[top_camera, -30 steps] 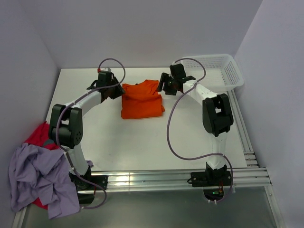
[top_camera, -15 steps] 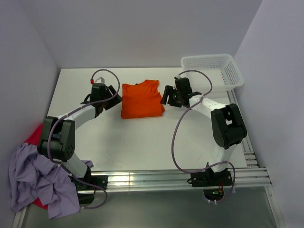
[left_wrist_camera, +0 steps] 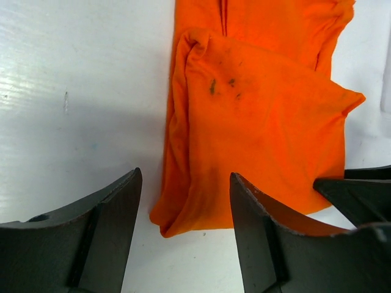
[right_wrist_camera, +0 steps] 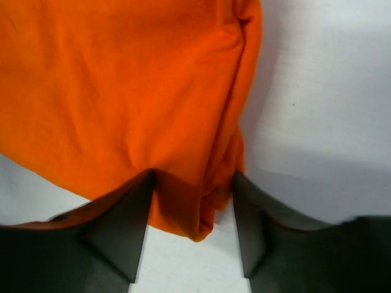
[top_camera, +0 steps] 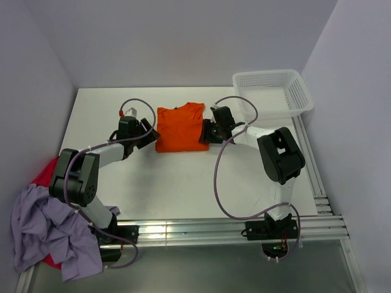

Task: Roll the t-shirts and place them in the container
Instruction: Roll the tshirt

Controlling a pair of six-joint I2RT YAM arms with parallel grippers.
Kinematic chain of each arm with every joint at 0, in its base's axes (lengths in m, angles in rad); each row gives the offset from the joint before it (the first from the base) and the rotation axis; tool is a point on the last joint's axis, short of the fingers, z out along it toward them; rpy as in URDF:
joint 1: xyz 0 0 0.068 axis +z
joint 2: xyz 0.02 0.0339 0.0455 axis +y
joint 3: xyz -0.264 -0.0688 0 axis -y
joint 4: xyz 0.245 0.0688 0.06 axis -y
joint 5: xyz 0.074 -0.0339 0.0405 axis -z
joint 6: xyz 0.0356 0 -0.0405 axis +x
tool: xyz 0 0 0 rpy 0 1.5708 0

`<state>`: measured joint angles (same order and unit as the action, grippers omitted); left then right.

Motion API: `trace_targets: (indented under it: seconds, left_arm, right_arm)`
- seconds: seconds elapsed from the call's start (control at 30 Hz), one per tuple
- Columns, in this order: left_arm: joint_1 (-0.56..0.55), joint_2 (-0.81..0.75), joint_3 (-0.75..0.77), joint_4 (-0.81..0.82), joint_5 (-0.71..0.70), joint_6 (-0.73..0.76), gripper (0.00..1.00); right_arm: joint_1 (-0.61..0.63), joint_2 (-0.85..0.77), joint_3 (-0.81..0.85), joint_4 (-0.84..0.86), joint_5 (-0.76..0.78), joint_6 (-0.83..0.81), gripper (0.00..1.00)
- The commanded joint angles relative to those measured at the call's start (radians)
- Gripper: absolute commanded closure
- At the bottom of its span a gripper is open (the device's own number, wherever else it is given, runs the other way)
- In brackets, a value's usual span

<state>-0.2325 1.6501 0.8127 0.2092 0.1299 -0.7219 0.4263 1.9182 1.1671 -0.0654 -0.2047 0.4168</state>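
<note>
Your left tool point(left_wrist_camera: 186, 177) and right tool point(right_wrist_camera: 192, 174) stand open, holding nothing, each straddling a corner of the orange t-shirt point(top_camera: 180, 127).

left gripper point(left_wrist_camera: 184, 177) jaws apart | right gripper point(right_wrist_camera: 192, 176) jaws apart | both low

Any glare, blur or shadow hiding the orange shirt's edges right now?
Top view: sharp, evenly lit, glare only on the front rail. Left wrist view: orange shirt crisp, soft shadow along one long edge, left gripper dark, slightly soft. Right wrist view: blurrier, right gripper dim, shadow on the table beside the hem.
</note>
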Motion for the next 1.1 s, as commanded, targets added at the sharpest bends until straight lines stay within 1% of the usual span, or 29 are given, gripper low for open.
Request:
trace_targets:
  seconds: [0.0,0.03,0.1,0.13,0.2,0.23,0.3,0.33,0.4,0.43,0.5,0.63,0.77,0.87,0.97,1.07]
  left_arm:
    - [-0.002,0.014,-0.007,0.068,0.028,0.003,0.36]
    - [-0.002,0.017,-0.009,0.076,0.034,-0.001,0.37]
    - [-0.004,0.02,-0.014,0.084,0.04,-0.004,0.38]
    - [-0.004,0.02,-0.015,0.088,0.045,-0.007,0.38]
    - [-0.008,0.019,-0.021,0.088,0.043,-0.007,0.39]
    - [-0.01,0.017,-0.024,0.087,0.04,-0.007,0.39]
    - [-0.016,0.011,-0.036,0.088,0.04,-0.007,0.39]
    - [-0.018,0.01,-0.04,0.088,0.04,-0.008,0.39]
    - [-0.022,-0.001,-0.058,0.098,0.039,-0.008,0.39]
    - [-0.024,-0.003,-0.063,0.099,0.034,-0.008,0.39]
    - [-0.031,-0.01,-0.076,0.108,0.028,-0.008,0.4]
    - [-0.041,-0.013,-0.09,0.121,0.024,-0.001,0.41]
    - [-0.054,-0.027,-0.109,0.142,0.016,0.004,0.42]
    - [-0.062,-0.033,-0.129,0.18,0.019,0.007,0.42]
    - [-0.074,-0.023,-0.136,0.206,0.002,0.009,0.44]
    - [-0.08,-0.007,-0.138,0.219,-0.007,0.004,0.46]
  right_arm:
    - [0.003,-0.024,-0.026,0.032,-0.012,-0.009,0.46]
    - [0.003,-0.031,-0.052,0.041,-0.021,0.002,0.58]
    - [0.005,-0.045,-0.067,0.049,-0.036,0.011,0.71]
    - [0.005,-0.047,-0.064,0.044,-0.051,0.022,0.82]
    - [0.003,-0.035,-0.037,0.006,-0.07,0.031,0.84]
    - [0.005,-0.024,-0.023,-0.014,-0.082,0.036,0.84]
    - [0.006,-0.012,-0.004,-0.056,-0.113,0.036,0.74]
    - [0.008,-0.018,-0.017,-0.056,-0.111,0.045,0.59]
    - [0.009,-0.056,-0.067,-0.011,-0.101,0.054,0.42]
    - [0.009,-0.067,-0.084,0.007,-0.096,0.062,0.39]
    - [0.009,-0.09,-0.11,0.047,-0.087,0.065,0.37]
    - [0.012,-0.129,-0.142,0.058,-0.064,0.048,0.37]
    - [0.025,-0.189,-0.19,0.062,0.005,0.04,0.37]
    - [0.031,-0.215,-0.231,0.124,0.036,0.042,0.36]
    - [0.034,-0.193,-0.23,0.136,0.034,0.04,0.42]
    - [0.042,-0.174,-0.218,0.15,0.047,0.039,0.44]
